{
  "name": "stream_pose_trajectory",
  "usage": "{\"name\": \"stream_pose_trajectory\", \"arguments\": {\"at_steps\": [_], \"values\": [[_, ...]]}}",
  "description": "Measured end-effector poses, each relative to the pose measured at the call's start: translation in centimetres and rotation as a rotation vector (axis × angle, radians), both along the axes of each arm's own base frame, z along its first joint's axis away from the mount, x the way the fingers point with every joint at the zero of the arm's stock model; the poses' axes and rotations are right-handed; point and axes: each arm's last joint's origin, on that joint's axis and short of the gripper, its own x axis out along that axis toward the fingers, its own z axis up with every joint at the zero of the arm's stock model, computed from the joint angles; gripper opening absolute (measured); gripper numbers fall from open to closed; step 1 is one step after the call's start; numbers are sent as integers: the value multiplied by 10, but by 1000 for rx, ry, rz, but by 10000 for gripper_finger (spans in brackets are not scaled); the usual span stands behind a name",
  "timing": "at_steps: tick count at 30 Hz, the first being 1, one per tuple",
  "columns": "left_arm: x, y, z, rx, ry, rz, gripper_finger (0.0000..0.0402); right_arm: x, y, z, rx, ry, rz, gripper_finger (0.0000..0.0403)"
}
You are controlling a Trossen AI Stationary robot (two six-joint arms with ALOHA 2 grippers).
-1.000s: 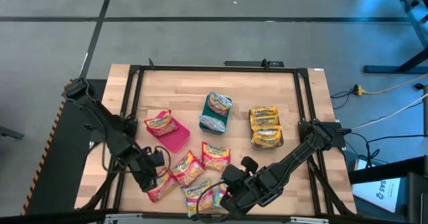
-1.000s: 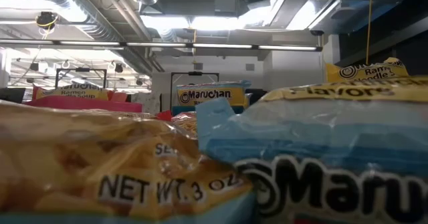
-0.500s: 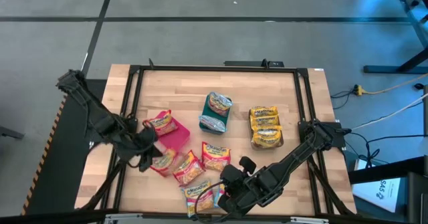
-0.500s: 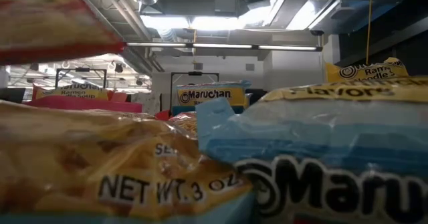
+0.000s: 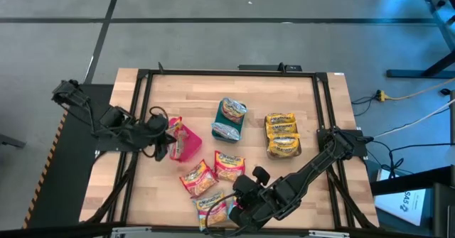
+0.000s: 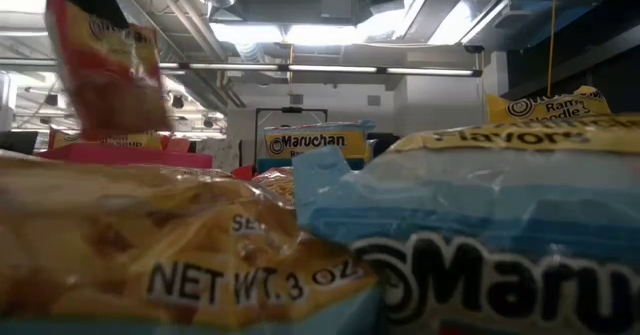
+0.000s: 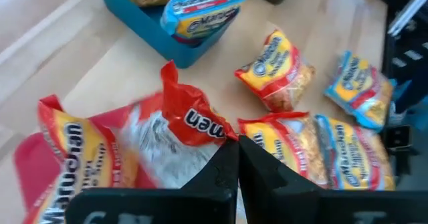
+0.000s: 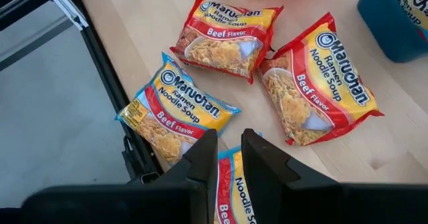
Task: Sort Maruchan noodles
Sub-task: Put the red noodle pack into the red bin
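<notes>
My left gripper (image 5: 162, 135) is shut on a red Maruchan packet (image 5: 173, 130) above the pink bin (image 5: 189, 150), which holds another red packet (image 7: 67, 157). The held packet hangs high at the left of the low view (image 6: 110, 70). My right gripper (image 5: 236, 209) stands high at the near edge, its fingers close together over a light-blue-edged packet (image 8: 226, 184). Three more packets lie flat on the wood: two red (image 8: 227, 43) (image 8: 317, 77) and one blue-edged (image 8: 177, 110). My left gripper pinches the red packet near one crinkled end (image 7: 200, 127) between its two fingers. The packet is lifted clear of the table and hangs over the pink bin. My right gripper hovers above the light-blue-edged packet. The fingers do not touch the packet, and the packet lies on the table.
A teal bin (image 5: 218, 119) with blue-edged packets sits mid-table. A stack of yellow packets (image 5: 282, 133) lies to its right. A black frame rail (image 5: 139, 110) runs around the tabletop. Bare wood shows along the far edge (image 5: 227, 85).
My left gripper has lifted the red packet from the near-left part of the table and carried it up and toward the far edge, over the pink bin. The packet has risen clear of the wood and come into the low view.
</notes>
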Motion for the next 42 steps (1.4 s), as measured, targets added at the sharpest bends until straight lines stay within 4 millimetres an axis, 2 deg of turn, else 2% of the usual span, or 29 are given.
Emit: {"name": "stream_pose_trajectory", "arguments": {"at_steps": [14, 32, 42], "values": [[-3, 21, -10, 2, 191, 12, 0, 0, 0, 0, -2, 1, 0, 67], [-3, 32, -12, 55, 235, 2, 0, 0, -1, 0, -21, -15, -12, 67], [5, 35, -24, 80, 380, -47, 0, 2, 0, 1, -6, -34, -13, 67]]}}
